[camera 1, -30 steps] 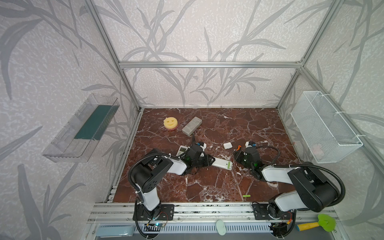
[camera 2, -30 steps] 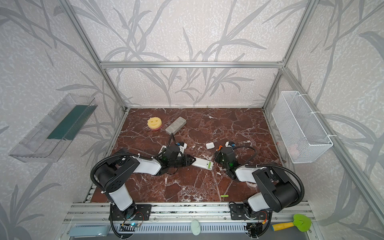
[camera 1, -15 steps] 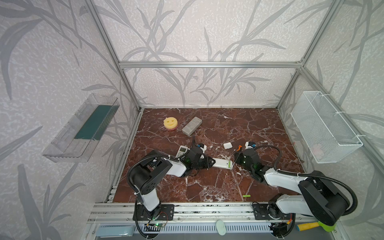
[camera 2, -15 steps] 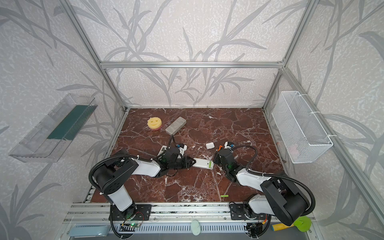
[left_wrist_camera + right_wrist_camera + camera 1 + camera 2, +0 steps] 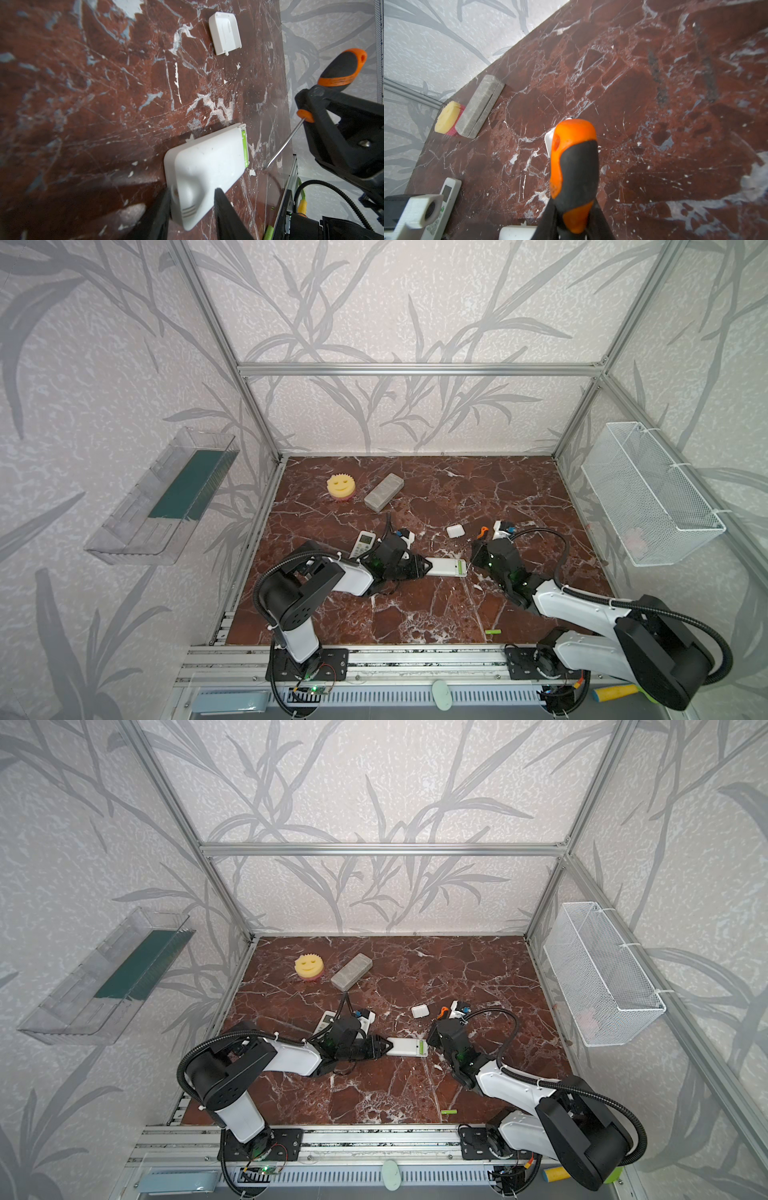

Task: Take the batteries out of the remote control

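My right gripper (image 5: 572, 205), clamped on the orange-and-black screwdriver (image 5: 340, 72), is the nearer one. The lime-green battery (image 5: 244, 147) lies at its 9 o'clock, crosswise in the 3 o'clock end of the white plastic remote (image 5: 207, 162). My left gripper (image 5: 192, 194) pinches the remote's 9 o'clock end. Over the last second the right gripper has risen.

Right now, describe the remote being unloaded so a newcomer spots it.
On the marble table, look near its middle. The white remote lies face down, one end in the left gripper; unlike the screen remote nearby, its open end shows a lime-green battery.
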Available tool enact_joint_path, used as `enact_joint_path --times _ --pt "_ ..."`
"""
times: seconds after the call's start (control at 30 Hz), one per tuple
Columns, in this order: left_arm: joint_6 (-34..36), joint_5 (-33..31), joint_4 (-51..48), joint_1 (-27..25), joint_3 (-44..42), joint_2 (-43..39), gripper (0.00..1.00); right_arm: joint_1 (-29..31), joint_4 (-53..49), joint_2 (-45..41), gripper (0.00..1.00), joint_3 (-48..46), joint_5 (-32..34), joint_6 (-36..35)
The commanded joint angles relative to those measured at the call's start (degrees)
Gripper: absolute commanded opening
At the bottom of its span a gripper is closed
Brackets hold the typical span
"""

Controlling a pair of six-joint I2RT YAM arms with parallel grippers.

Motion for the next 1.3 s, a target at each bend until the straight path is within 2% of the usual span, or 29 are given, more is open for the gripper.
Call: enact_joint_path --times 0.0,0.3,0.73,1.0,1.27 --pt "-0.76 -0.49 -9.97 -0.67 -3.02 1.79 0.4 0.3 -1.03 -0.29 0.0 0.78 3.36 -1.79" --pt "-0.9 -0.49 -9.7 -0.71 -3.28 1.78 0.4 0.7 4.73 4.91 0.0 1.04 2.36 -0.64" --pt "-1.11 -0.45 -9.35 -0.82 -3.41 1.89 0.4 2.15 6.2 6.68 0.0 2.09 3.72 -1.16" --pt "-1.23 -0.4 -9.13 -0.92 -3.62 1.86 0.4 2.75 8.98 10.81 0.0 1.79 4.12 -0.92" --pt "-1.78 -0.4 -8.87 -1.35 -4.36 1.48 0.4 2.94 13.8 12.0 0.0 -0.72 5.48 4.82"
